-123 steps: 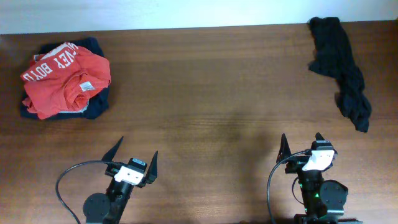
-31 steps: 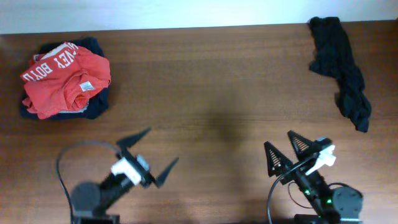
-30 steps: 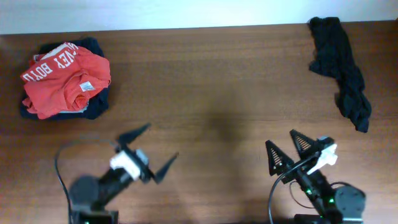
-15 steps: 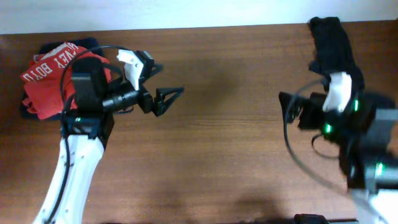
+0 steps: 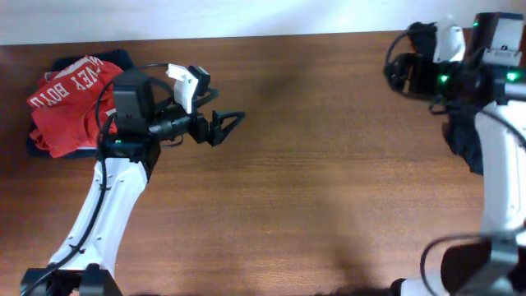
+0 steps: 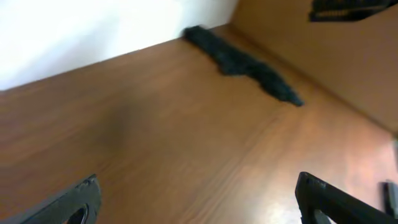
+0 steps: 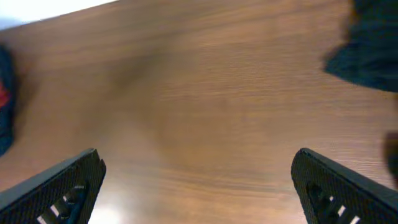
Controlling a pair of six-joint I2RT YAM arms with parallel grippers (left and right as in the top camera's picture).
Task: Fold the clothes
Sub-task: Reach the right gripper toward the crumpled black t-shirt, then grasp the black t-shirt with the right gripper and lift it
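At upper right of the overhead frame the clothes (image 5: 464, 131) lie crumpled on the bench (image 5: 312, 181), no fold begun, while my left tool (image 6: 198, 179) and right tool (image 7: 198, 154) both hover released, grasping nothing.

brown wooden table (image 5: 312, 164), white wall (image 5: 246, 16)

Black clothes (image 5: 462, 140), crumpled elongated heap, far right

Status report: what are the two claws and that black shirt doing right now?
Left gripper and right gripper open, empty. Crumpled black fabric garment untouched, far right. Orange-red shirt pile far left, not obstructing.
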